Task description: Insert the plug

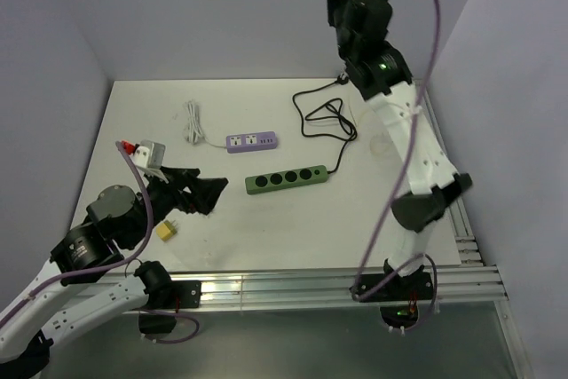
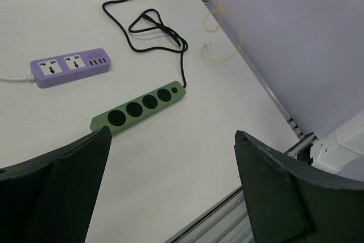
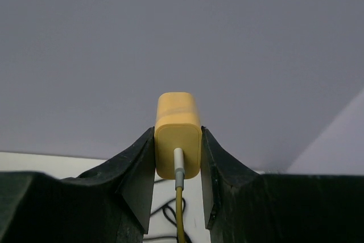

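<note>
My right gripper (image 3: 177, 133) is shut on a yellow plug (image 3: 178, 143) with a yellow cable (image 3: 180, 214) hanging from its back. It is held high in the air and faces the grey back wall. In the top view the raised right wrist (image 1: 359, 6) hides those fingers. A green power strip (image 1: 287, 178) with several round sockets lies mid-table; it also shows in the left wrist view (image 2: 139, 108). My left gripper (image 1: 209, 193) is open and empty, high over the table left of the green strip; its fingers (image 2: 68, 180) frame bare table.
A purple power strip (image 1: 251, 141) with a white cord (image 1: 193, 122) lies behind the green one. The green strip's black cable (image 1: 324, 117) coils toward the back. A small yellow adapter (image 1: 167, 231) sits near the left arm. An aluminium rail (image 1: 337, 283) runs along the front edge.
</note>
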Tool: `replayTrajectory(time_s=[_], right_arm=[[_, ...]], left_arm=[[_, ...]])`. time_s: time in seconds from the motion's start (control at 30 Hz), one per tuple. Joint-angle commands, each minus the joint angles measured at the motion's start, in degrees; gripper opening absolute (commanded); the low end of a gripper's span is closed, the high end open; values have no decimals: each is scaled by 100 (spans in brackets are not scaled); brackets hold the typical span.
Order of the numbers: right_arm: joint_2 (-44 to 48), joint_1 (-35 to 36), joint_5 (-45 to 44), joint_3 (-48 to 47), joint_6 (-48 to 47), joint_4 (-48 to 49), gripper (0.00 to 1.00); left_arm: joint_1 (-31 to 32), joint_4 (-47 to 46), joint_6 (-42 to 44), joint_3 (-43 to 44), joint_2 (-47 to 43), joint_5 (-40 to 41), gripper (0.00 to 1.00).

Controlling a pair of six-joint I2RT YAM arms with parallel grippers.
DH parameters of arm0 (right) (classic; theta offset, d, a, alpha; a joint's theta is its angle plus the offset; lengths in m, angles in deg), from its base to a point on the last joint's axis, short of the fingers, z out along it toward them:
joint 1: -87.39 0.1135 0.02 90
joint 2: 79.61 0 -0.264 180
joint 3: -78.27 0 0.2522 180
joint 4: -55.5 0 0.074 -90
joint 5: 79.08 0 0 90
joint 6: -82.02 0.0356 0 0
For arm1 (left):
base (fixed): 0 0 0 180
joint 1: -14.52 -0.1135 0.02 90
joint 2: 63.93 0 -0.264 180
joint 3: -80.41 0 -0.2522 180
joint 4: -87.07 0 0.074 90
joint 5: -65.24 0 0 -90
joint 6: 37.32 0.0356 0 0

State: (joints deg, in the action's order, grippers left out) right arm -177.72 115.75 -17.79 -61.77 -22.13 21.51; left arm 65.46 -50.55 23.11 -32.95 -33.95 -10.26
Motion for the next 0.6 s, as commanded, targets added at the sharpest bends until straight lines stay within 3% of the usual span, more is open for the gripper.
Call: replayTrajectory(time_s=[0.0, 0.07, 0.23, 0.33, 0.4, 0.57], right_arm=[[-1094, 21, 898, -1212, -641, 538, 0], [-1798, 99, 1410, -1706, -868, 433, 0], [-2309, 477, 2351, -864, -1712, 344, 0], [-2748, 635, 2729, -1065, -1836, -392, 0], [-2985, 749, 2774, -1075, -1898, -903, 0], [-3100, 899, 2599, -477, -1916, -1115, 0]], left_arm=[[4, -594, -251, -190, -211, 500, 95], [4, -630, -322, -340, -334, 807, 95], [4, -673, -603, -700, -563, 1327, 94], [13, -831, -673, -964, -695, 1537, 95], [4, -876, -883, -1052, -625, 1817, 96], [4, -552, -1585, -903, 85, 2302, 100]])
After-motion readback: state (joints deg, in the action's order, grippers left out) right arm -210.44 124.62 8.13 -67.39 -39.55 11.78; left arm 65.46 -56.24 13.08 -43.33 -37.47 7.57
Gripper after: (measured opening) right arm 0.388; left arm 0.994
